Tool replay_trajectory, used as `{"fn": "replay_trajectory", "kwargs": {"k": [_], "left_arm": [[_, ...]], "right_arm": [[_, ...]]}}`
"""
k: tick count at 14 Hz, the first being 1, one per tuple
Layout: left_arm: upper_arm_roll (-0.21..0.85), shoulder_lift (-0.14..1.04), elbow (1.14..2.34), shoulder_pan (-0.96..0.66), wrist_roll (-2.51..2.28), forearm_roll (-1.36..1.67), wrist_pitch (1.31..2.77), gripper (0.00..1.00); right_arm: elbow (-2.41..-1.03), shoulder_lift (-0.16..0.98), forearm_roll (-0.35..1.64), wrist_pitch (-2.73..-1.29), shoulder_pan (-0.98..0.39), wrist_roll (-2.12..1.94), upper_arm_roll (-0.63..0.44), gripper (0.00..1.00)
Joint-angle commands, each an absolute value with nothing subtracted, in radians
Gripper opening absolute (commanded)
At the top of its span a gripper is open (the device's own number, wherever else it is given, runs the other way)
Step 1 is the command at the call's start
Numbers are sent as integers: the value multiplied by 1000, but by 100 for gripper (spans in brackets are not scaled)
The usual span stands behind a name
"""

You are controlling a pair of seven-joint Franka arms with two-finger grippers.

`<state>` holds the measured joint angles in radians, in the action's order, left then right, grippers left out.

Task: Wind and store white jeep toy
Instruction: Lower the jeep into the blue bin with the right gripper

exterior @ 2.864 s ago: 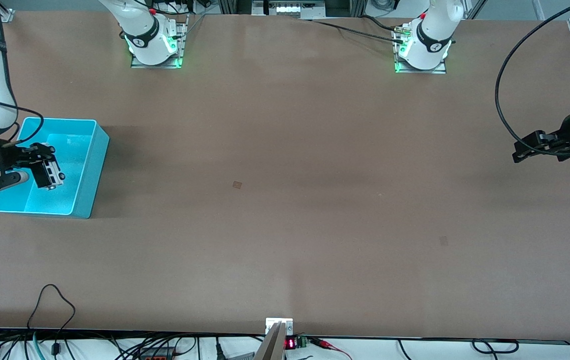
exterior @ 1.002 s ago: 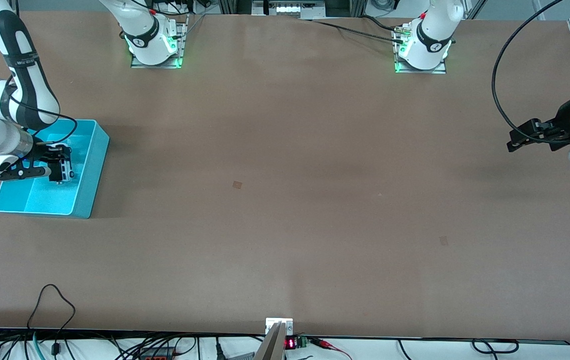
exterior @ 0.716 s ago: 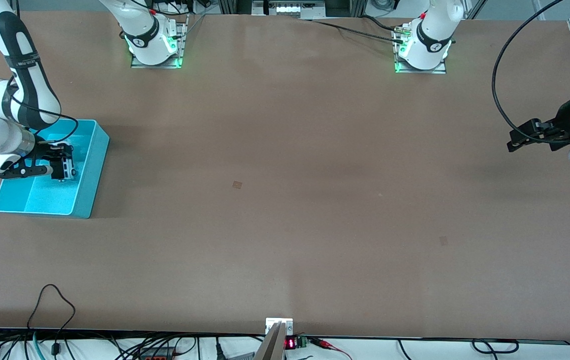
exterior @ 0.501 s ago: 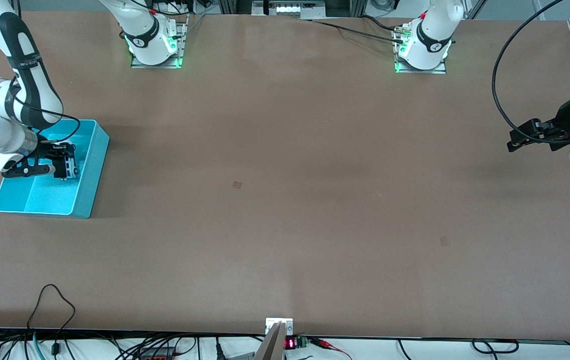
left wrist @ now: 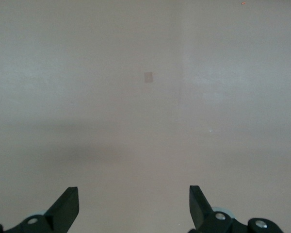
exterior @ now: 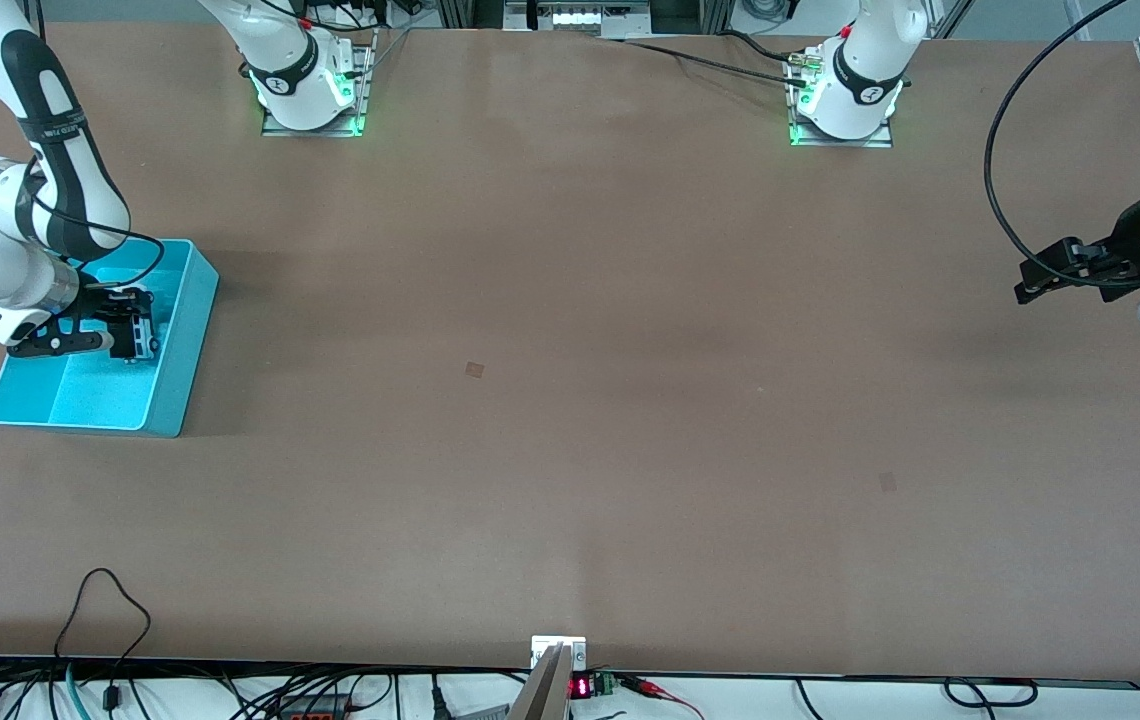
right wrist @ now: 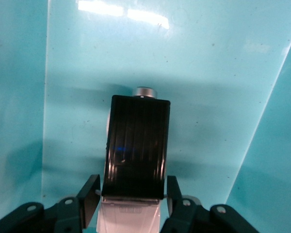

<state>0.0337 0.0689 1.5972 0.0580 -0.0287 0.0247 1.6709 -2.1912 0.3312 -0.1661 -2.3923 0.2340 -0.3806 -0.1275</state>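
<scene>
White jeep toy (right wrist: 136,160) w/ black roof sits clamped in right claw (exterior: 130,335), low inside turquoise bin (exterior: 185,340) at right arm's end of tabletop (exterior: 570,400). Left claw (left wrist: 134,206) waits over bare tabletop, fingers apart, holding nothing.

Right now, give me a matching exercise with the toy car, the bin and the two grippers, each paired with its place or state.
1. toy car
2. bin
3. left gripper
4. right gripper

a. open over bare table
b. turquoise, at the right arm's end of the table
c. shut on the car, inside the bin
d. white with a black roof, held

Pairs: 1-d, 2-b, 3-a, 4-c
</scene>
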Motion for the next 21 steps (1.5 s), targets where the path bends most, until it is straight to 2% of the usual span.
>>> {"fn": "replay_trajectory", "kwargs": {"k": [1, 2, 5, 6, 8, 14, 21], "left_arm": [[21, 41, 1623, 52, -11, 51, 1677, 100], [20, 41, 1623, 54, -11, 51, 1677, 100], [20, 41, 1623, 54, -11, 51, 1677, 100], [20, 40, 1623, 55, -11, 51, 1677, 100], [20, 41, 1620, 55, -11, 51, 1678, 100], [23, 38, 1618, 55, 0, 51, 1675, 100], [21, 37, 1618, 55, 0, 49, 1652, 100]], "right_arm": [[-2201, 325, -179, -2410, 244, -362, -121, 30], [-2201, 328, -179, -2410, 245, -362, -121, 37], [-2201, 330, -181, -2410, 244, -362, -121, 69], [-2200, 331, -181, -2410, 244, -362, -121, 74], [-2201, 336, -181, -2411, 244, -362, -121, 100], [-2197, 344, -181, -2410, 244, -362, -121, 100], [-2166, 261, -178, -2370, 219, -370, -114, 100]]}}
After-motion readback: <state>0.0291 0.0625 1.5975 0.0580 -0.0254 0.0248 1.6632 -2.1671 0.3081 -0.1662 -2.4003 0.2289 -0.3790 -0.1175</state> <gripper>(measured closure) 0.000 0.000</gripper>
